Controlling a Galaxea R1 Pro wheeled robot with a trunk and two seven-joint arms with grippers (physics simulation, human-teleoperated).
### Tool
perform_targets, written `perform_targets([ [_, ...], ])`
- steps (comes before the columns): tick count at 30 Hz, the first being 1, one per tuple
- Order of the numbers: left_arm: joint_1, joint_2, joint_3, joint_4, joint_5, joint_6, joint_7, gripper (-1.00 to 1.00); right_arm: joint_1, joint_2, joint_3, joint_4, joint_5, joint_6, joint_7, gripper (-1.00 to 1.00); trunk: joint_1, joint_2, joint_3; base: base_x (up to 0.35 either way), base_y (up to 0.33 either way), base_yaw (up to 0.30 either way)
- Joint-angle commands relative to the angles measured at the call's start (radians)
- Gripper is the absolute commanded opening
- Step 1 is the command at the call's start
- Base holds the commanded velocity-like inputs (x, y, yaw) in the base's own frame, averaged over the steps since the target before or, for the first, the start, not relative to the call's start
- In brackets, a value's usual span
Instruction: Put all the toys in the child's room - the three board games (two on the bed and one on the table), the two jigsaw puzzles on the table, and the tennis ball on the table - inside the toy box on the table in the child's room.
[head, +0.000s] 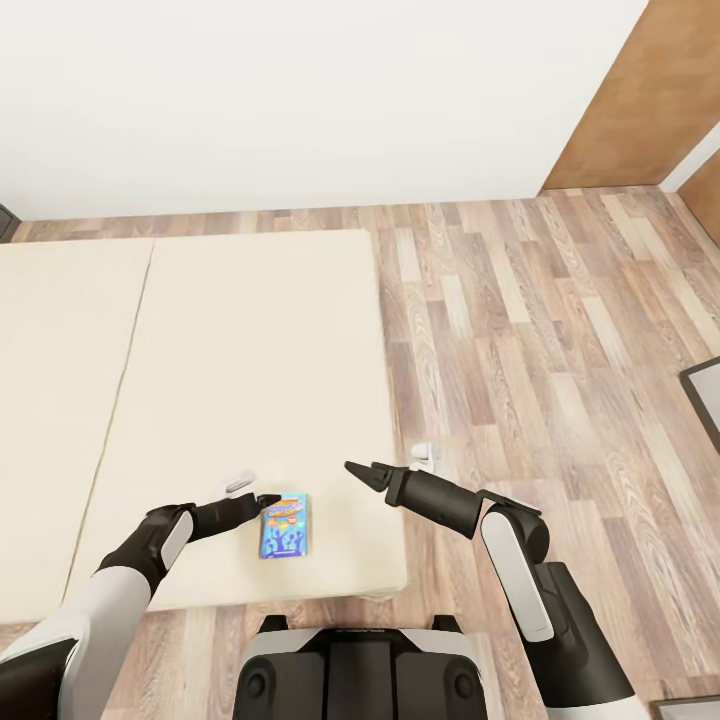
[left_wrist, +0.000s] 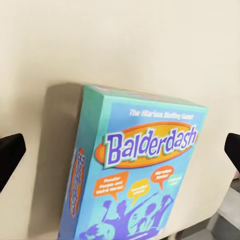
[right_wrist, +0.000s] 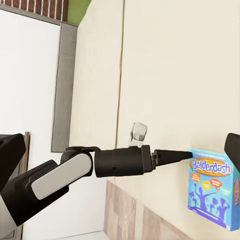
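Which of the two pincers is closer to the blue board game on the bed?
The left pincer: its tips sit right at the top edge of the Balderdash box. The right pincer hangs apart, off toward the bed edge.

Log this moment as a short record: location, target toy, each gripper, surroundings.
location: beside the bed, cream mattress
target toy: light blue Balderdash board game, flat near the mattress's near edge
left gripper: open, at the box's far end, box between its fingers in the left wrist view
right gripper: open, empty, over the mattress's right edge
surroundings: wood-plank floor, white wall
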Motion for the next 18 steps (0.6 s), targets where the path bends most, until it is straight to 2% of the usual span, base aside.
perform_targets([
  [1,0.0,0.0,0.003,0.0,0.007,0.009,-0.001,1.0,0.0,0.001,-0.001,-0.001,-0.002,0.006,0.001,1.0,0.0,-0.001,-0.001,0.0,0.046,0.0],
  [18,0.0,-0.002,0.003,0.0,0.007,0.013,0.003,1.0,0.0,0.001,-0.002,0.0,-0.002,0.006,0.001,1.0,0.0,-0.001,-0.001,-0.021,0.008,0.0],
])
